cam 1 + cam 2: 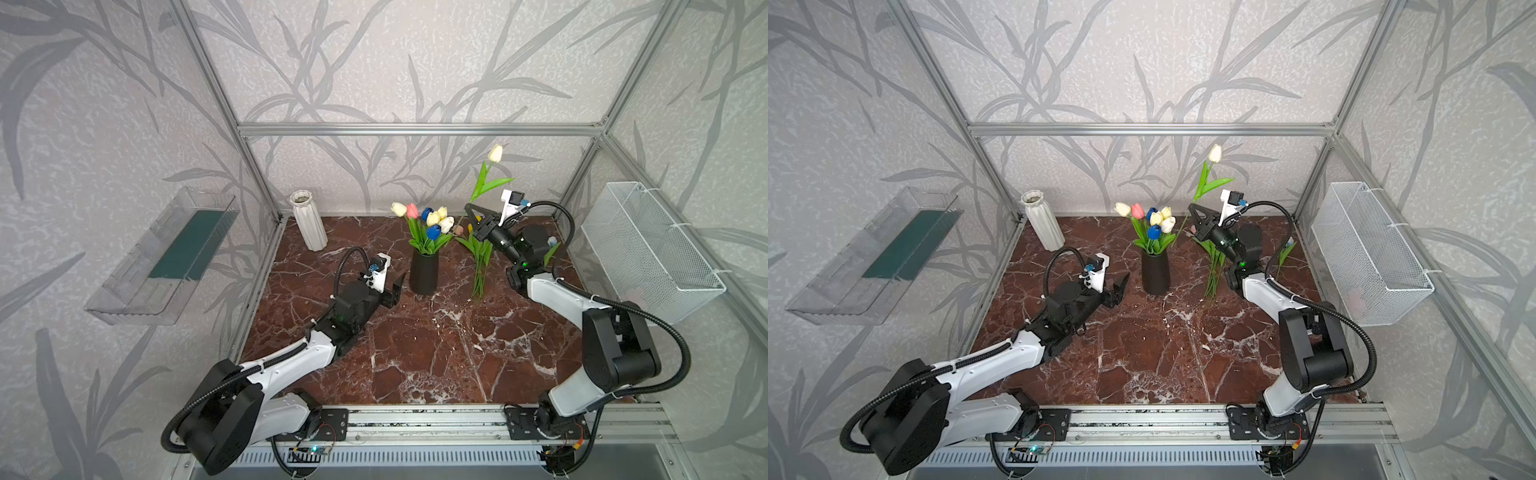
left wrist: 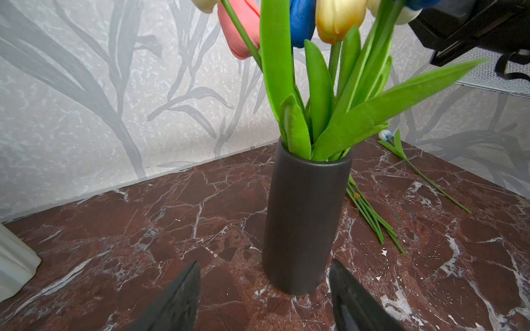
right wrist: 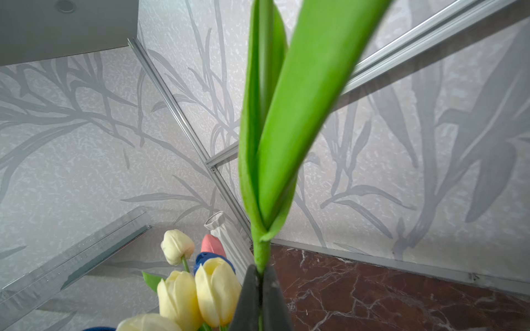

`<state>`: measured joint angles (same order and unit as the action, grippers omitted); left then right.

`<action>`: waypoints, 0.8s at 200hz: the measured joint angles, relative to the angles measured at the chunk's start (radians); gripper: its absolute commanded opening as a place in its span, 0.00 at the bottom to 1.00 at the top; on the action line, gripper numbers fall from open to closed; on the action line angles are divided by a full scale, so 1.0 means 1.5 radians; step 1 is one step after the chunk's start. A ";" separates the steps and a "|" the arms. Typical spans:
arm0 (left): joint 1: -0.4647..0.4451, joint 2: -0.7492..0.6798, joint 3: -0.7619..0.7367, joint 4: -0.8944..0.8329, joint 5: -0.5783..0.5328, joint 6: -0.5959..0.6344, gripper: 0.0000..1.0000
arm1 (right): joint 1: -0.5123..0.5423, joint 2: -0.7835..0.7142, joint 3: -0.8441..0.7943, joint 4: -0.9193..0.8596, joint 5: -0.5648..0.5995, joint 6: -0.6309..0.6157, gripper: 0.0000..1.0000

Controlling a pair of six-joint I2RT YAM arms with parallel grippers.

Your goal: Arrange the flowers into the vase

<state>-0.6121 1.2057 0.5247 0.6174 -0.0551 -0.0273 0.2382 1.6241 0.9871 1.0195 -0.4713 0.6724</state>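
– Leaf-patterned wallpaper all round, red-brown marble counter (image 1: pixel 415 353) below. In both top views, what is the right end effector (image 1: pixel 468 207) doing?
– Clamped on the stem of a cream tulip (image 1: pixel 495 153), whose head rises high above it. The black vase (image 1: pixel 424 272), with the placed flowers (image 1: pixel 432 222) in it, stands just beside it, lower, toward the left arm. Loose flowers (image 1: pixel 480 259) lie on the counter beneath it.
– And the left end effector (image 1: pixel 397 289)?
– Jaws apart, empty, raised beside the vase, not touching.
– Left wrist view?
– Vase straight ahead between the spread fingers (image 2: pixel 183 295), a gap either side; a stray tulip (image 2: pixel 385 134) lies beyond.
– Right wrist view?
– Fingers (image 3: pixel 248 299) pinched together on the stem just under the leaf joint; the placed heads sit close beside them.
– How to do it well?
– I'd carry the stem's lower end over the mouth, pick a gap among the leaves, lower it straight, and have the left end effector steady the vase if it rocks.
– Any writing?
– None readable; no brand or label shows.
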 measured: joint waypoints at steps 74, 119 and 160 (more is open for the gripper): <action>0.000 0.000 0.000 -0.001 0.000 0.000 0.72 | 0.033 0.023 0.013 0.009 0.023 -0.021 0.00; 0.000 0.000 0.000 -0.002 0.000 0.000 0.72 | 0.047 0.025 0.017 0.000 0.031 -0.042 0.00; 0.000 0.000 0.000 -0.002 0.000 0.000 0.72 | 0.065 0.025 0.018 -0.021 0.037 -0.082 0.00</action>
<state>-0.6121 1.2057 0.5247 0.6140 -0.0547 -0.0277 0.3355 1.6619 1.0145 0.9874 -0.4152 0.5495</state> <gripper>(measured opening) 0.715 0.046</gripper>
